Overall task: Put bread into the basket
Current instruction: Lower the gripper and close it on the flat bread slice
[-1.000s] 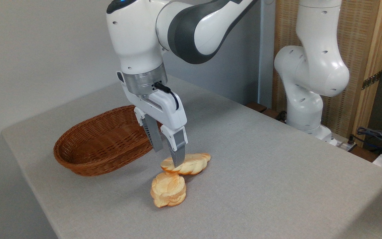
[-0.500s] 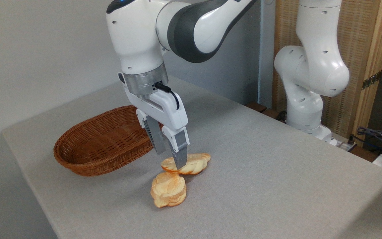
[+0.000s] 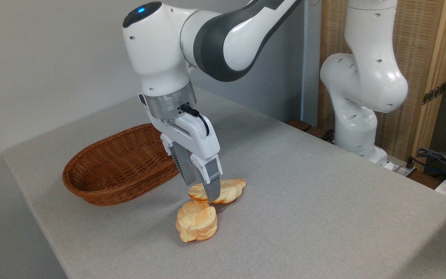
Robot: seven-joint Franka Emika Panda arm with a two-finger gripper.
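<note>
No text, label, brand or number can be read anywhere (the arm (image 3: 223, 38), at 12 o'clock, bears only a small blue light, no lettering).

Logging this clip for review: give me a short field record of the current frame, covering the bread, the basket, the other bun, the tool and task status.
bread: braided loaf lying on the table, right of the basket
basket: wicker, nothing visible inside
bun: round rosette bun, in front of the loaf, seemingly touching it
tool: open, fingers straddling the loaf's left end, one in front, one behind
grasp: not closed yet
task status: bread not in basket
</note>
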